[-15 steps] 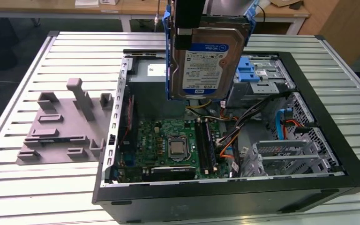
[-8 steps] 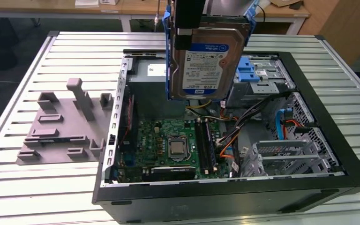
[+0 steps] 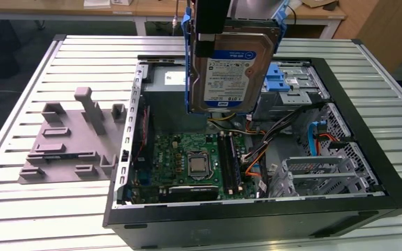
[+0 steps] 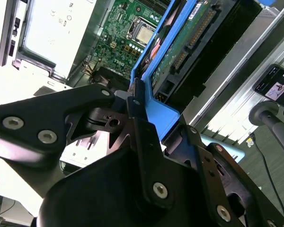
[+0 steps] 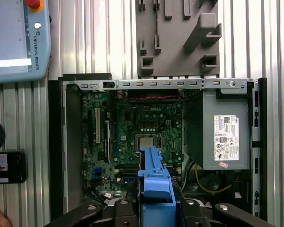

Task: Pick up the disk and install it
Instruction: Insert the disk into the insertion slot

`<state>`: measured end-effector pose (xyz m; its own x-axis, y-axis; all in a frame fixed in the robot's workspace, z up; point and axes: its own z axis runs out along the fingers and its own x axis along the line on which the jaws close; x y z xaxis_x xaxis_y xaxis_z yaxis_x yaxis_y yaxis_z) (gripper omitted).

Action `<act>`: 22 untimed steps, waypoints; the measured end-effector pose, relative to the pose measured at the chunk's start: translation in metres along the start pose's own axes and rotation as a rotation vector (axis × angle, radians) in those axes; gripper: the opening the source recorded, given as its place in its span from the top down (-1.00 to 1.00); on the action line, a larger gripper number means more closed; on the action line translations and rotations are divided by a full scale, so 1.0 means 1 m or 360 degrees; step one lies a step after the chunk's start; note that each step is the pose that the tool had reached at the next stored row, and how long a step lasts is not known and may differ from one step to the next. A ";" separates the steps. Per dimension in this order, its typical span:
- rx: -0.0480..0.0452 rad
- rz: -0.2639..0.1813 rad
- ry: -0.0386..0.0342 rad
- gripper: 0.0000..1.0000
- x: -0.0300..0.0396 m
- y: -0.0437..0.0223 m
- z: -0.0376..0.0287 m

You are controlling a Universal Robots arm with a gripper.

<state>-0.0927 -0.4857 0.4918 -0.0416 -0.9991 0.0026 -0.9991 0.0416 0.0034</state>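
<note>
ROBOT ARM HOLDS DRIVE OVER OPEN PC: The gripper (image 3: 211,29) carries the disk (image 3: 232,73) in the upper centre of the exterior view, above an open black computer case (image 3: 257,222). The claw is pinched on the blue plastic caddy that frames the drive. In the second wrist view its black metal fingers (image 4: 135,101) press on the caddy's near end. The disk hangs on edge, its long axis near vertical and slightly tilted. Its flat silver face with the white-and-blue label is turned to the exterior camera. The second wrist view shows its green circuit-board side, with a connector strip, reaching down toward the motherboard (image 3: 194,157). A grey, slotted fixture block (image 3: 68,141) lies on the ribbed metal table (image 3: 19,209) at the exterior view's left, just beside the case.
</note>
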 end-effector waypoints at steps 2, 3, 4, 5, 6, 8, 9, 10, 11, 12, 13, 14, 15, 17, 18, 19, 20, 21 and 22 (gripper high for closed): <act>0.0000 0.0000 0.0000 0.27 0.0001 0.0000 0.0000; 0.0000 0.0000 0.0000 0.27 0.0001 0.0000 0.0000; 0.0000 0.0000 0.0000 0.27 0.0001 0.0000 0.0000; 0.0000 0.0000 0.0000 0.27 0.0001 0.0000 0.0000; 0.0000 0.0000 0.0000 0.27 0.0001 0.0000 0.0000; 0.0000 0.0000 0.0000 0.27 0.0005 0.0000 0.0000; 0.0000 0.0000 0.0000 0.27 0.0008 0.0000 0.0000; 0.0000 0.0000 0.0000 0.27 0.0015 -0.0001 -0.0001; 0.0000 0.0000 0.0000 0.27 0.0025 -0.0002 0.0000; 0.0000 0.0000 0.0000 0.27 0.0038 -0.0002 0.0000; 0.0000 0.0000 0.0000 0.27 0.0052 -0.0002 0.0000; 0.0000 0.0000 0.0000 0.27 0.0065 -0.0003 0.0000; 0.0000 0.0000 0.0000 0.27 0.0076 -0.0003 0.0000; 0.0000 0.0000 0.0000 0.27 0.0085 -0.0003 0.0000; 0.0000 0.0000 0.0000 0.27 0.0087 -0.0009 0.0001; 0.0000 0.0000 0.0000 0.27 0.0088 -0.0018 0.0001; 0.0000 0.0000 0.0000 0.27 0.0088 -0.0032 0.0001; 0.0000 0.0000 0.0000 0.27 0.0088 -0.0054 0.0000; 0.0000 0.0000 0.0000 0.27 0.0087 -0.0078 0.0001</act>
<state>-0.0852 -0.4947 0.4917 -0.0417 -0.9991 0.0026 -0.9991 0.0417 0.0035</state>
